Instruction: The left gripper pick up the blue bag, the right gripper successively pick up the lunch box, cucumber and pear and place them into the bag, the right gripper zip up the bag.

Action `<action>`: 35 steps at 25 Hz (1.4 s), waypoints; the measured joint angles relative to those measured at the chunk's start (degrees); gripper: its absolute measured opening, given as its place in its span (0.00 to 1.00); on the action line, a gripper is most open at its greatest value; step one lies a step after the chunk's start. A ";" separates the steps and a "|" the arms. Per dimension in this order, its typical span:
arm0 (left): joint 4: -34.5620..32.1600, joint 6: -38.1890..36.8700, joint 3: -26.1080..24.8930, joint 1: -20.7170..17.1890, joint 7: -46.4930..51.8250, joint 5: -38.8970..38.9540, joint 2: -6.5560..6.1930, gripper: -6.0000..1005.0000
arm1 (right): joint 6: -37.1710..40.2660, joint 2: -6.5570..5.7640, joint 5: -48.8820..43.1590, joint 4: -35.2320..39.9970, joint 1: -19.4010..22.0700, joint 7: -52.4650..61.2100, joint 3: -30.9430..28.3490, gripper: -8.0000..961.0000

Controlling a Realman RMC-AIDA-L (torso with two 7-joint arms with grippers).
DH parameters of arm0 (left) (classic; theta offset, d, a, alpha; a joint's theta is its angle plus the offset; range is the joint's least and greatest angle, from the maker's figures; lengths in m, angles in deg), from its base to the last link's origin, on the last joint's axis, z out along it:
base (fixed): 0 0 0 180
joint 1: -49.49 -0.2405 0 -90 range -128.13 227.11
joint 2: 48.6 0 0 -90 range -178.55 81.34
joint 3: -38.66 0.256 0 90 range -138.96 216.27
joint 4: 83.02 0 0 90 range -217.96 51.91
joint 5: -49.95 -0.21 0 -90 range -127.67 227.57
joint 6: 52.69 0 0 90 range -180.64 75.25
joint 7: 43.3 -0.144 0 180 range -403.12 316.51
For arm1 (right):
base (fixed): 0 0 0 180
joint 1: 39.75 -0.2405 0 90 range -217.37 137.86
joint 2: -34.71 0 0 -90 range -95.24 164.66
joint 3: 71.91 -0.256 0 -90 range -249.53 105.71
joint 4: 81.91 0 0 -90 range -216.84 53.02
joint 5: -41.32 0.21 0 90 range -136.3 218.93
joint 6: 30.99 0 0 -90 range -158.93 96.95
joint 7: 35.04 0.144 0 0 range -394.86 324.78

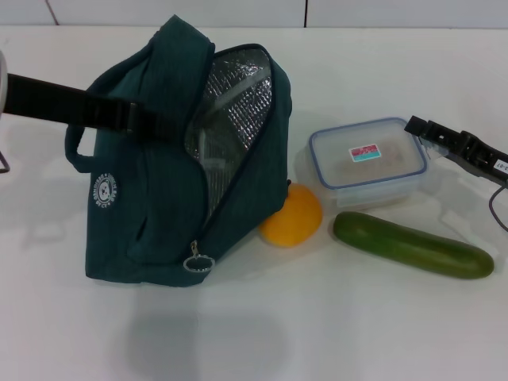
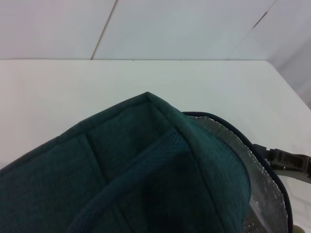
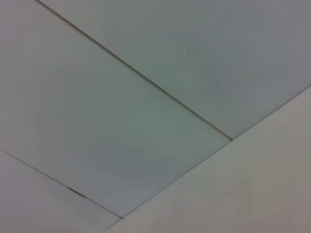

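The blue bag (image 1: 171, 182) stands tilted at the table's left, its mouth open and its silver foil lining (image 1: 234, 103) showing. My left gripper (image 1: 147, 123) reaches in from the left and is shut on the bag's top flap, holding it up. The bag's fabric fills the lower part of the left wrist view (image 2: 146, 160). The lunch box (image 1: 369, 163) lies to the right of the bag. The pear (image 1: 291, 216) rests against the bag's lower right side. The cucumber (image 1: 411, 244) lies in front of the lunch box. My right gripper (image 1: 421, 128) hovers at the lunch box's far right corner.
The white table (image 1: 317, 333) runs to a white panelled wall (image 1: 238, 12) behind. The bag's zipper pull ring (image 1: 198, 260) hangs at its front lower corner. The right wrist view shows only wall panels (image 3: 146, 97) and part of the table. The right gripper shows far off in the left wrist view (image 2: 286, 160).
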 joint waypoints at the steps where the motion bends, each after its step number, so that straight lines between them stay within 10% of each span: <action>1: 0.01 0.00 0.00 0.00 0.00 0.02 0.00 0.05 | 0.10 0.00 0.01 -0.01 0.05 0.19 -0.02 0.61; 16: 2.10 0.00 1.81 -0.02 -0.90 0.04 0.00 0.05 | 1.19 0.23 -0.01 -0.49 0.27 2.28 0.16 0.55; 26: 2.76 0.00 1.70 0.23 -2.24 0.03 -0.14 0.05 | 3.22 0.51 0.18 -0.99 -0.22 3.18 -0.33 0.15; 35: 2.62 0.05 1.01 0.20 -2.77 0.01 -0.18 0.05 | 3.79 0.52 3.23 -1.26 0.32 4.93 -0.48 0.11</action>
